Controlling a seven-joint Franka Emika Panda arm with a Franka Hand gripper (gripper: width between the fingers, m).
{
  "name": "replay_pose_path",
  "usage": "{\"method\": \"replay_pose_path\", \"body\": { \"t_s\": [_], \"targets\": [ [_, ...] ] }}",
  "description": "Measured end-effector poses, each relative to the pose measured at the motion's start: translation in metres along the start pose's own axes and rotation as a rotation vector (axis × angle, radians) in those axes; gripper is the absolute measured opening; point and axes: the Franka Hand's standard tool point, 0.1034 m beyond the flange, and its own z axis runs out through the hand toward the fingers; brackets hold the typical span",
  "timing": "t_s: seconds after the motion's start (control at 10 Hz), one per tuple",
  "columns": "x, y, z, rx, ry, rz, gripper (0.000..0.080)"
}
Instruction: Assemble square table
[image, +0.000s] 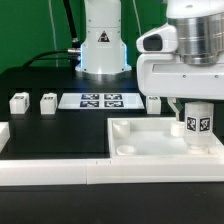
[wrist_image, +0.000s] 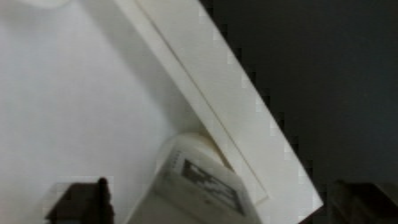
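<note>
A: Where is the large white plastic square tray-like top (image: 150, 135) placed?
B: At 4 o'clock in the exterior view, cut off at 3 o'clock.
A: The gripper (wrist_image: 217, 203)?
B: Spread wide; the small white tagged leg block (image: 197, 122) is framed between its fingertips, untouched and blurred, beside the rim.

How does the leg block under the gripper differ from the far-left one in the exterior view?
The under-gripper leg stands in the tabletop's corner; far-left leg sits on the black table, outside it. The gripper straddles the first; nothing touches the far-left leg. Both are white, tagged.

Square top (image: 160, 138) — white plastic, smooth
</note>
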Motion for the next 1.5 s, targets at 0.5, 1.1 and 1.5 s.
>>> {"method": "replay_pose_path", "body": {
  "t_s": [0.5,1.1,1.5],
  "targets": [
    [0.002,0.006,-0.012,-0.042,0.057,-0.579,0.0649],
    [0.003,0.008,-0.01,-0.032,0.059,-0.338,0.0294],
    [0.015,0.006,-0.009,-0.008,0.039,-0.036,0.0294]
  ]
}}
